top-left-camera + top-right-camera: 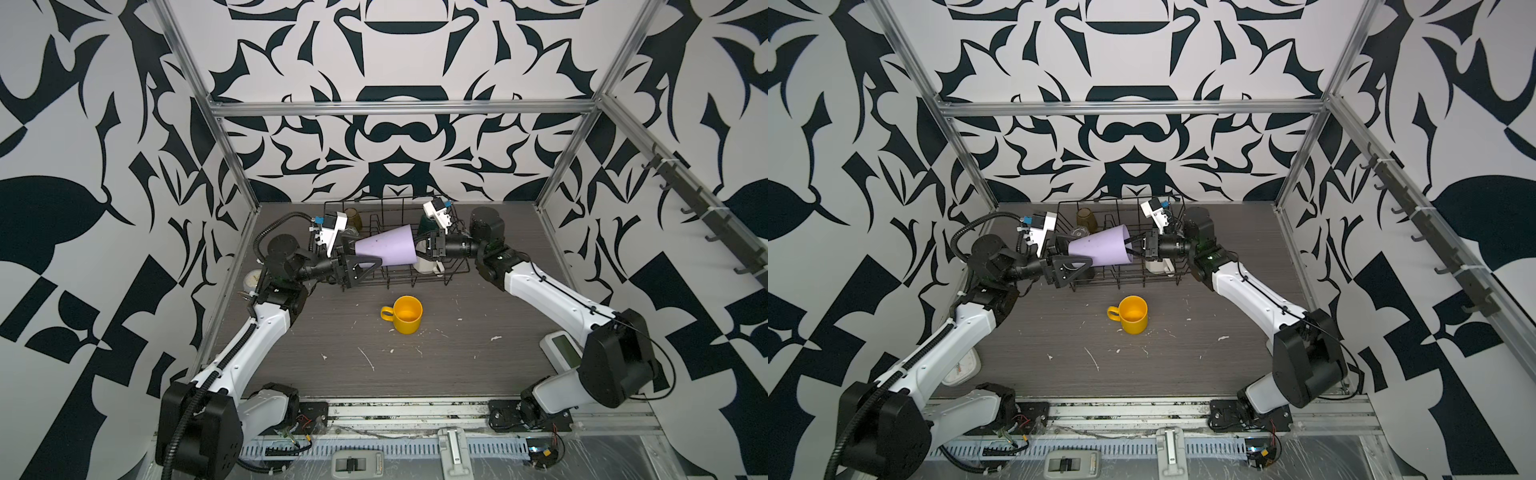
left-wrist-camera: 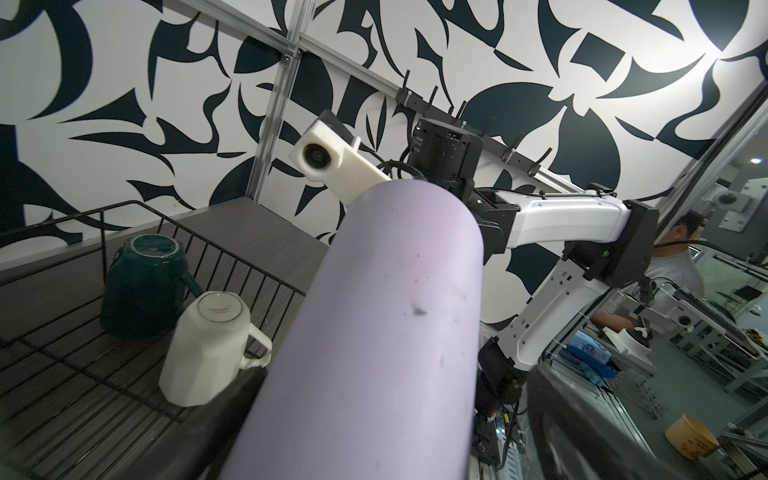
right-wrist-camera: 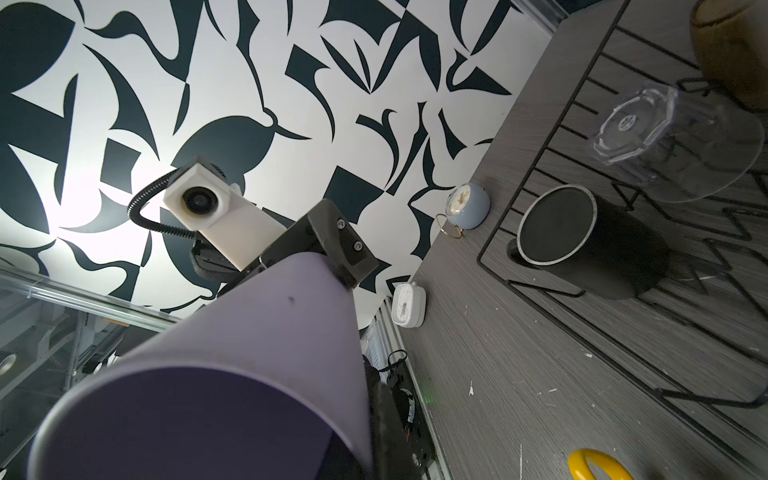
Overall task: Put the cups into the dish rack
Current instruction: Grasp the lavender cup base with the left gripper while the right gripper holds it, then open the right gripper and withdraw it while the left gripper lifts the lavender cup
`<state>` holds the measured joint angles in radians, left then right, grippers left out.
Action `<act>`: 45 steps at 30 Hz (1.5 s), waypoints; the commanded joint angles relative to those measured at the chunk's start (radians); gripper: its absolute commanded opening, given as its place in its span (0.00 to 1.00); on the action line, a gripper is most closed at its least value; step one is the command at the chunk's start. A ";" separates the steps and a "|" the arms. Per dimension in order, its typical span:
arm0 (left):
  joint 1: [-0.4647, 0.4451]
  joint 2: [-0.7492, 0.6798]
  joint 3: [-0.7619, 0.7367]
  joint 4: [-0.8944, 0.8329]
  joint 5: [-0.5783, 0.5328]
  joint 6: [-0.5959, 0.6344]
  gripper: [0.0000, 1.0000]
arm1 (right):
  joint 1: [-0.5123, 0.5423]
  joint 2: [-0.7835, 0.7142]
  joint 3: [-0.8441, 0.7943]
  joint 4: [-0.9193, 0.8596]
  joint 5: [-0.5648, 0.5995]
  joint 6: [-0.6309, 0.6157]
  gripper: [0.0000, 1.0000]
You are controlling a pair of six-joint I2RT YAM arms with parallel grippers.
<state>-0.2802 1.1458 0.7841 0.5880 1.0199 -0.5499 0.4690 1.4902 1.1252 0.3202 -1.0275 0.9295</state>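
Lilac tumbler [image 2: 374,332] fills the left wrist view, lying on its side with the left gripper [image 2: 409,415] straddling its narrow base end. The jaws are spread wide and a gap shows on at least one side, so this is judged no grip. Beyond it, the cream mug [image 2: 208,345] and the dark-green mug [image 2: 143,286] stand upside down inside the dish rack [image 2: 232,254]. In the right wrist view the tumbler's open mouth is closest. The right gripper [image 3: 370,415] is clenched on the rim wall, with one finger outside; the inner one is hidden. The black mug [image 3: 582,245], clear tumbler [image 3: 665,141] and amber tumbler [image 3: 731,54] sit inverted in the rack. In both top views the tumbler hangs sideways above the rack between the two grippers, mouth toward the right arm. The yellow mug [image 1: 407,313] stands upright on the table [image 1: 478,365], in front of the rack and apart from it. Assessment: the tumbler looks like light, stiff, smooth plastic and is unlikely to break. Its taper would let a squeeze slide toward the base. The rim pinch carries it at one end, so it may swing. A hold across the body near the middle looks more secure. The yellow mug offers its rim wall or its handle.
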 commanded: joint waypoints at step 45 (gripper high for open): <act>-0.028 -0.003 -0.057 0.340 0.071 -0.090 0.98 | 0.025 0.054 0.002 0.322 -0.098 0.184 0.00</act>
<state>-0.3016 1.1728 0.7414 0.8570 1.0897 -0.6556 0.4908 1.5723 1.1244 0.6266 -1.1374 1.1305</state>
